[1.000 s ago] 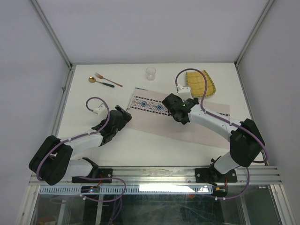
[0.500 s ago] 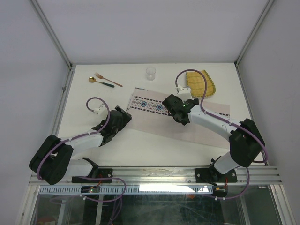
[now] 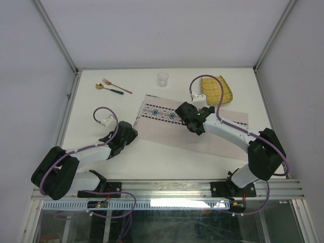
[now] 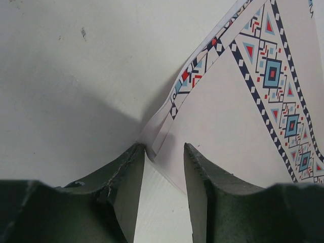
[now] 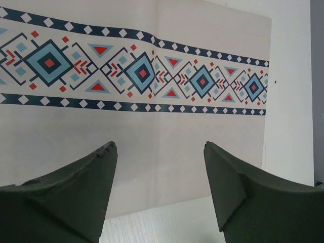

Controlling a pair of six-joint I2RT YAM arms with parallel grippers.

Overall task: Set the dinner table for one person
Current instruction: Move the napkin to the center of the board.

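Surface: the dinner table (image 3: 167, 157), a matte white top with a metal rail along its near edge, walled on three sides by pale panels.
Thing in hand: the placemat (image 3: 164, 126), pale cloth with a blue-red patterned band, lying flat on the table between the two arms.
Long axis: the mat runs from far-left to near-right in the top view, skewed to the table's edges (a judgement: it wants squaring up before anything is laid on it).
Key relation: the mat's left near corner lies right at the left gripper (image 4: 164, 152), rising in a small buckle between its fingers, its edge touching one fingertip.
Left hand state: jaws partway apart around that corner. A gap shows between them, so no firm pinch is visible.
Right hand state: the right gripper (image 5: 159, 172) is spread wide over the mat's plain field, just short of the band, with nothing in it.
Nearer arm: the left, for the corner; the right, for the mat's middle.
Count: one placemat, one fork (image 3: 126, 90), one spoon (image 3: 99, 86), one clear cup (image 3: 162, 79), one yellow checked piece (image 3: 217, 90) (plate or cloth, I cannot tell).
Where they lie: all four along the table's far side, well apart from the mat's near edge.
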